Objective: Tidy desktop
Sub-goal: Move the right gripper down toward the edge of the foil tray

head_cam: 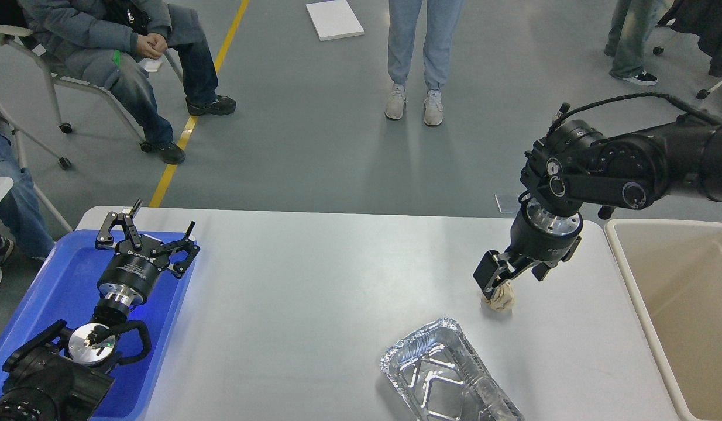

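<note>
The desktop point(314, 292) is a light grey-white tabletop. A crumpled beige paper ball point(501, 299) lies on it at the right. My right gripper point(510, 280) points down above the ball with its fingers apart; I cannot tell if it touches. An empty, dented foil tray point(449, 374) lies near the front edge. My left gripper point(150, 231) is open and empty over the blue tray point(57, 280) at the left.
A beige bin point(630, 275) stands at the table's right end. People sit and stand on the floor beyond the far edge, with a chair point(39, 76) at the back left.
</note>
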Controlling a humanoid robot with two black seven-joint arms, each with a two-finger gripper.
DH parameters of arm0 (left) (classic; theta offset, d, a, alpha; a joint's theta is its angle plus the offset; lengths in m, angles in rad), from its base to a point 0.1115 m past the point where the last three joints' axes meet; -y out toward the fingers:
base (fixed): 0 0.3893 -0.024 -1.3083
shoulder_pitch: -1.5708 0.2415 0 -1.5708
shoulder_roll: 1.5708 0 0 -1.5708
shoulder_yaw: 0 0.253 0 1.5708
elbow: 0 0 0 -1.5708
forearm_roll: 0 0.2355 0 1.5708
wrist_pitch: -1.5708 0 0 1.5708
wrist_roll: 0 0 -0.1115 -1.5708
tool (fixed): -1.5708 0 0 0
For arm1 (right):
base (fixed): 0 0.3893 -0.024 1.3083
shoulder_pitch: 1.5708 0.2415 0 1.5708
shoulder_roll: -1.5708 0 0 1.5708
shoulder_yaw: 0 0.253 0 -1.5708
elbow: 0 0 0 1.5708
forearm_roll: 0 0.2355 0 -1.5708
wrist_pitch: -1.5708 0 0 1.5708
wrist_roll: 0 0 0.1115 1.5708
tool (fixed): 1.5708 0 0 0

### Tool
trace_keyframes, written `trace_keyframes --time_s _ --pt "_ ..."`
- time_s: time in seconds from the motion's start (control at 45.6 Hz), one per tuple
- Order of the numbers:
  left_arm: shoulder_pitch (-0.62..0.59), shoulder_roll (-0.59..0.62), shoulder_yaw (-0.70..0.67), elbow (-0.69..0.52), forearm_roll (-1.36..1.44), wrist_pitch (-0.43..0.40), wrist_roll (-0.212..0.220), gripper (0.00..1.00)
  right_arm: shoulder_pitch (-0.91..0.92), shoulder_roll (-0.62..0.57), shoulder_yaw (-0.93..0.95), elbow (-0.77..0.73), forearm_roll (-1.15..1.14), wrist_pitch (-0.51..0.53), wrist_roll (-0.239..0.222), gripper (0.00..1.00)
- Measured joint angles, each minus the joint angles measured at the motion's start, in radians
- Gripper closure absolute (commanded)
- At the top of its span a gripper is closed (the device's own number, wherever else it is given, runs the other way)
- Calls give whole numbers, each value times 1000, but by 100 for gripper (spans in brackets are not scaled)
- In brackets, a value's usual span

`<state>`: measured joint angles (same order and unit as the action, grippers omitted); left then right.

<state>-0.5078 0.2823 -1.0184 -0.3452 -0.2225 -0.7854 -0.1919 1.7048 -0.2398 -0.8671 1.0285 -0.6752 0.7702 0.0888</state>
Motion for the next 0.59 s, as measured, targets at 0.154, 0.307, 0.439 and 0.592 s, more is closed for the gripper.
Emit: trace_keyframes --time_s 0.154,0.307,0.439,0.592 --pt "0 0 0 0 0 0 0 0 -94 9 35 -31 -28 -22 1 0" --pt "0 0 0 0 0 0 0 0 -180 28 75 -64 -47 -34 1 0" --pt "0 0 0 0 0 0 0 0 -237 51 95 -94 -56 -40 2 0" --pt "0 0 0 0 0 0 0 0 -305 79 114 -136 -64 -43 2 0"
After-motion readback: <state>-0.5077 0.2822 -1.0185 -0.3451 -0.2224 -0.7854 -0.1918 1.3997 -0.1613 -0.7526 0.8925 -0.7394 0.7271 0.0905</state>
